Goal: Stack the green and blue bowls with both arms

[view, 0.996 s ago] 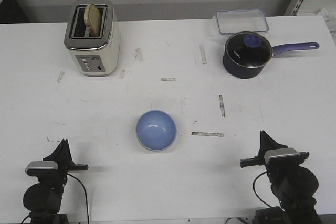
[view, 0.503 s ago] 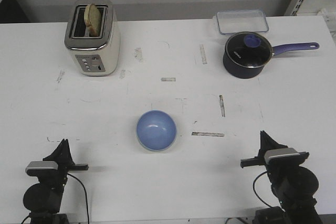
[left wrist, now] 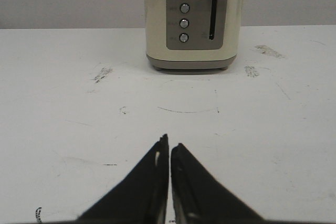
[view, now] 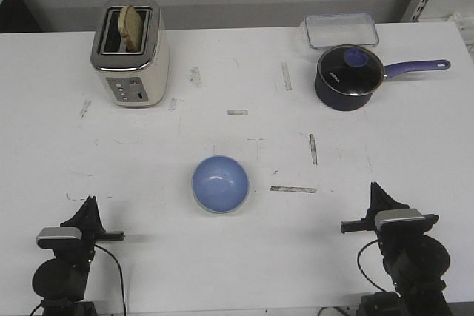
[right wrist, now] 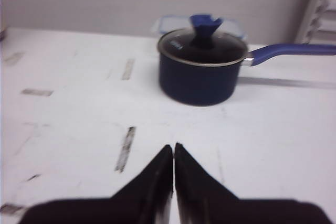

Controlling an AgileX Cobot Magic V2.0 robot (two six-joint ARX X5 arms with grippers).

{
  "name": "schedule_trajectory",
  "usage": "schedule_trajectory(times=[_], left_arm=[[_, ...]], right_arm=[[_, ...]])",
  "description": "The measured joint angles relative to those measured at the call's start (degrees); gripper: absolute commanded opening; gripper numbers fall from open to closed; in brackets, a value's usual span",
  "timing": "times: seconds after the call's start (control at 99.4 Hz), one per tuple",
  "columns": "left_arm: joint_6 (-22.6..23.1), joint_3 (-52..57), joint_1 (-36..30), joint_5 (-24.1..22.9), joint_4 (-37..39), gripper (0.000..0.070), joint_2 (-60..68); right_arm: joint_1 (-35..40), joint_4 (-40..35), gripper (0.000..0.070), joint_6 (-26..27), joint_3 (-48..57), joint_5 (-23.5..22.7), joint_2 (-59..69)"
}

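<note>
The light blue bowl [view: 221,183] sits upright on the white table, in the middle toward the near side. A thin pale green rim shows under its near edge; I cannot tell whether that is the green bowl beneath it, and no separate green bowl is in view. My left gripper [view: 90,201] is shut and empty, low at the near left, well apart from the bowl. In the left wrist view [left wrist: 169,145] its jaws are together. My right gripper [view: 374,186] is shut and empty at the near right. In the right wrist view [right wrist: 174,146] its jaws are together. Neither wrist view shows a bowl.
A cream toaster [view: 131,53] with a slice of bread stands at the far left, straight ahead of the left gripper [left wrist: 191,19]. A dark navy saucepan [view: 348,78] with a purple handle stands at the far right [right wrist: 202,74]. A clear lidded container [view: 341,29] lies behind it.
My right gripper has shifted very slightly to the right. The bowl and the left arm have not moved.
</note>
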Motion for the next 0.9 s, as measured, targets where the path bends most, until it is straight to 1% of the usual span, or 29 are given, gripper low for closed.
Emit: schedule_trajectory(times=[0.231, 0.443, 0.503, 0.574, 0.714, 0.896], left_arm=[[0.0, 0.0, 0.02, 0.0, -0.02, 0.0001, 0.0], [0.0, 0.0, 0.02, 0.0, -0.04, 0.0001, 0.0], [0.0, 0.0, 0.02, 0.0, 0.09, 0.0001, 0.0], [0.0, 0.0, 0.0, 0.0, -0.07, 0.0001, 0.0], [0.0, 0.0, 0.0, 0.0, -0.02, 0.0001, 0.0], [0.0, 0.0, 0.0, 0.0, -0.02, 0.0001, 0.0]], right_arm=[[-5.99, 9.18, 0.0, -0.09, -10.95, 0.02, -4.68], [-7.04, 15.58, 0.0, 3.28, -21.75, -0.02, -13.88], [-7.04, 18.23, 0.0, 4.35, -23.93, -0.13, -14.12], [-7.04, 16.72, 0.0, 5.57, -24.41, -0.11, -14.03], [-7.04, 18.84, 0.0, 6.43, -24.41, -0.17, -14.12], [-7.04, 18.86, 0.0, 6.73, -24.41, -0.04, -14.12]])
